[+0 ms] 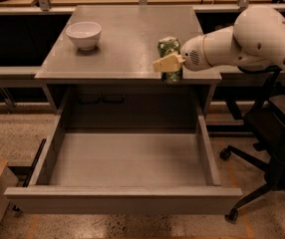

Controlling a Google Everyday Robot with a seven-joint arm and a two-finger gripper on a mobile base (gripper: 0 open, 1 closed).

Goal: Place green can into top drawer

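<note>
Gripper on the white robot arm is hanging over the front edge of the flat grey counter, near its front right corner, clamping the small cylindrical green can with mottled sides and silver top. Can is standing upright, base overlapping that edge. Below, the wide, shallow grey top drawer is sitting pulled out, smooth bottom lying open from above. Round white bowl is resting near the middle of the left edge, well apart. Black office chair is standing beside the right edge, under the arm.
</note>
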